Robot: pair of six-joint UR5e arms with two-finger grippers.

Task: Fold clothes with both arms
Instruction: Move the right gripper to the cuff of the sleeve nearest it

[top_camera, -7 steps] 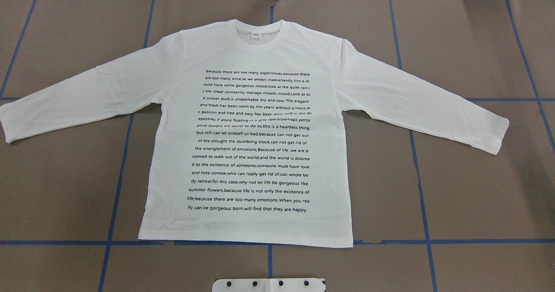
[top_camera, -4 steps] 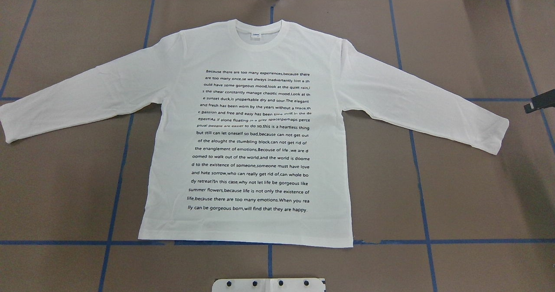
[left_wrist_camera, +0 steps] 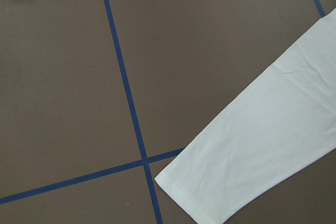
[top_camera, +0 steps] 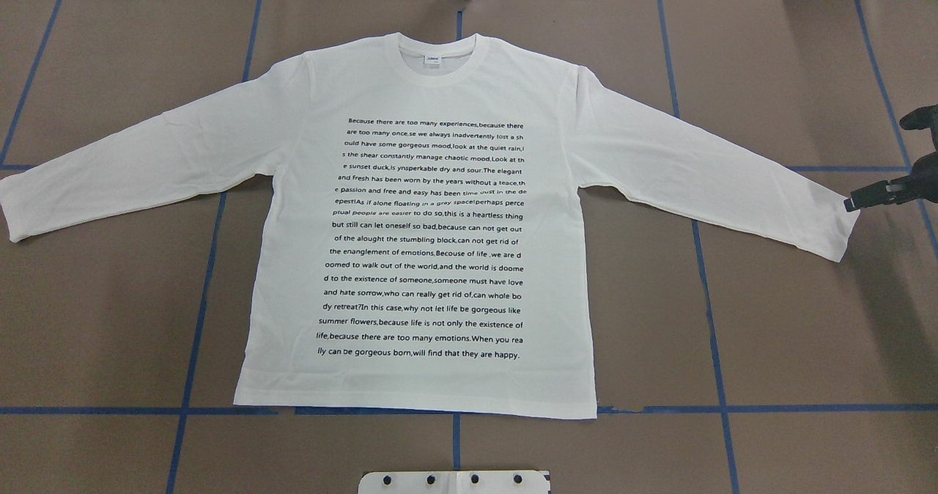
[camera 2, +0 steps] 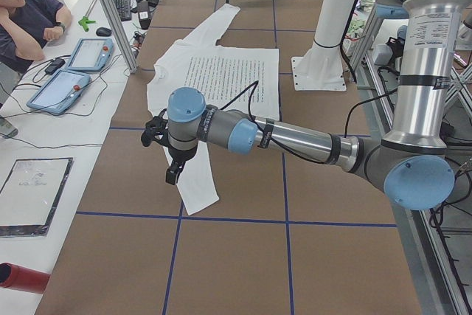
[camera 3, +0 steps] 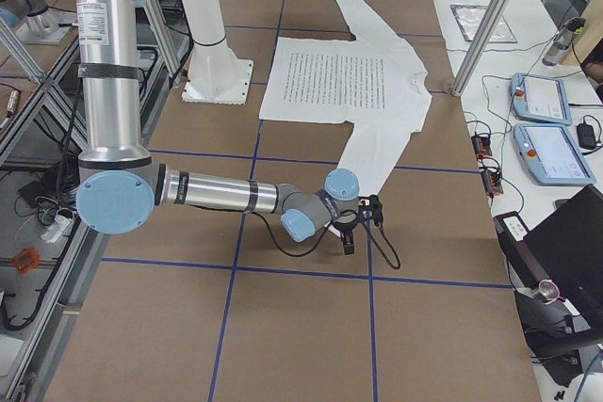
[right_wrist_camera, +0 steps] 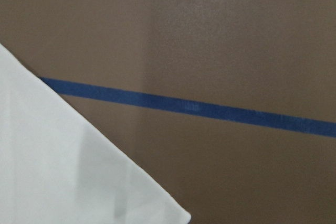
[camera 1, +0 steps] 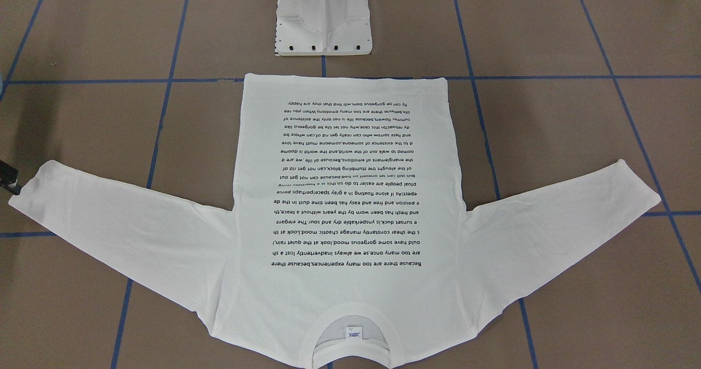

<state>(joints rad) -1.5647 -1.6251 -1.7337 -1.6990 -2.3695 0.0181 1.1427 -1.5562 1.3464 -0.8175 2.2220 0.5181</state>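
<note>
Item: white long-sleeved T-shirt [top_camera: 425, 223], lying flat and print side up on the brown table [top_camera: 791, 318], neck pointing to 12 o'clock in the overhead view, sleeves reaching out to 3 and 9 o'clock
Progress: no fold is showing yet; both arms seem to be going for the cuffs
Right gripper [top_camera: 879, 192]: coming in from 3 o'clock, one black finger lying over the far corner of the right cuff [top_camera: 843, 230]; only that finger is showing clearly, so I cannot tell how wide the pincer is standing
Left gripper [camera 2: 173, 160]: hanging above the end of the left sleeve in the left side view; its opening cannot be told from there
Left cuff [left_wrist_camera: 199, 192]: sitting at 5 o'clock in the left wrist view, beside a crossing of blue tape lines [left_wrist_camera: 126, 87]
Risk, corner grip: the right finger is sitting at the cuff's very corner, so a close here is likely pinching one layer or slipping off
Risk, drag: a finger scraping the table is likely pushing and bunching the sleeve
Risk, timing: the arms lifting unevenly could later skew the body and the fold line
</note>
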